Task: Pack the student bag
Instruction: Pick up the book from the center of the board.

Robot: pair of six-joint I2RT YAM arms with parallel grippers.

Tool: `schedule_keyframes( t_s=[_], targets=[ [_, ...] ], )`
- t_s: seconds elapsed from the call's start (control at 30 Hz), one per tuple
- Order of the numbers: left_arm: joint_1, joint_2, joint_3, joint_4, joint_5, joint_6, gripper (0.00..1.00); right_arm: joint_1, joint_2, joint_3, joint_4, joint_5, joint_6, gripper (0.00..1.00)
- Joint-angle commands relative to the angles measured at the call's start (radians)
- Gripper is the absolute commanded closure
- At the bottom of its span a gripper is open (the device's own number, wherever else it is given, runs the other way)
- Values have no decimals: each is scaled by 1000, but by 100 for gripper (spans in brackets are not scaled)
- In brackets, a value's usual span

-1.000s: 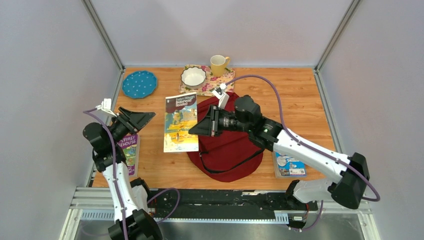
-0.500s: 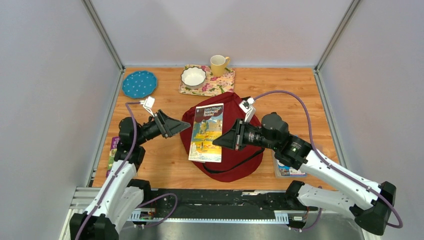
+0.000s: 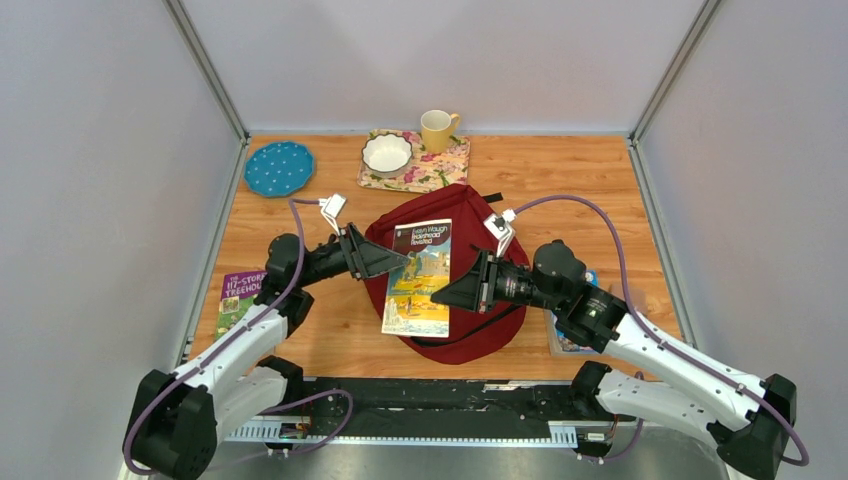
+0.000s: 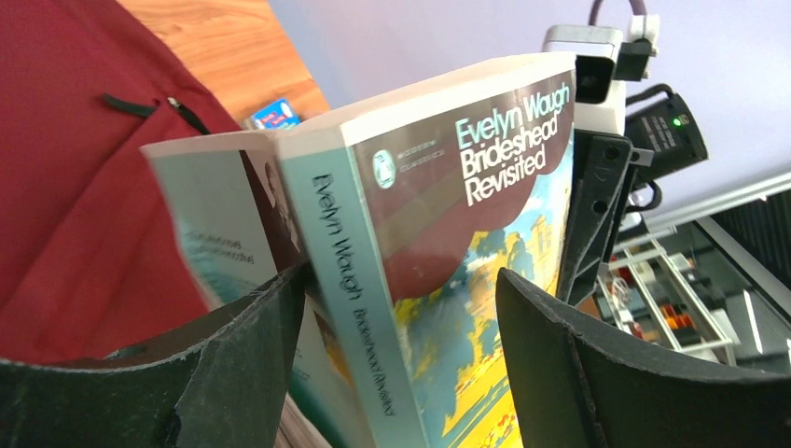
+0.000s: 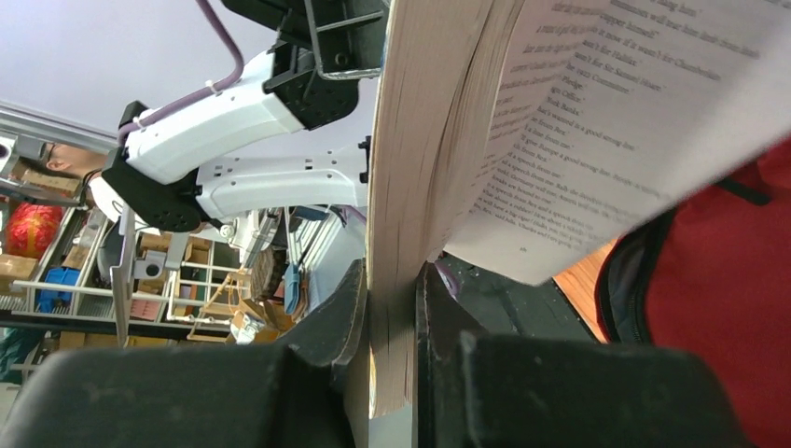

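Note:
The dark red student bag lies flat mid-table. My right gripper is shut on the page edge of a paperback, "Brideshead Revisited", and holds it above the bag. In the right wrist view the fingers clamp the page block, some loose pages fan out, and the bag lies below. My left gripper is open, its jaws on either side of the book's spine. In the left wrist view the spine stands between the wide-apart fingers, beside the bag.
A blue plate lies at the back left. A white bowl and a yellow mug stand on a floral mat at the back. A purple book lies at the left edge. A blue book lies under the right arm.
My right gripper has carried the paperback from left of the bag to over it. My left arm has swung right and brought its open jaws to the book's spine.

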State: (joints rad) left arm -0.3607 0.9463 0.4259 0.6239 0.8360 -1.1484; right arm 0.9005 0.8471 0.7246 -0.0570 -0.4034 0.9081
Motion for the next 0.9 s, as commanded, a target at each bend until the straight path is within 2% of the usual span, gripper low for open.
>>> schedule_keyframes(
  t_s=[0.0,0.07,0.17,0.47,0.53,0.6,0.67,0.87],
  targets=[
    [-32,37,-21,265,21,-91,18,-2,-66,13,209,-52,-12,100],
    [-38,48,-29,357,35,-134,18,-2,-68,-10,204,-55,-21,100],
    [-44,58,-15,405,63,-152,18,-5,-66,-49,241,-84,-12,100],
    [-49,45,-3,448,55,-177,58,-37,-85,-126,174,-28,-12,100],
    [-50,45,4,450,61,-180,61,-60,-77,-136,169,-23,-9,100],
    [-53,43,7,448,64,-177,61,-67,-56,-136,171,-25,-20,100],
    [-61,46,11,450,69,-175,53,-75,-25,-120,171,-31,-44,100],
    [-110,78,31,450,78,-159,46,-77,75,-38,160,-87,-115,100]
  ],
)
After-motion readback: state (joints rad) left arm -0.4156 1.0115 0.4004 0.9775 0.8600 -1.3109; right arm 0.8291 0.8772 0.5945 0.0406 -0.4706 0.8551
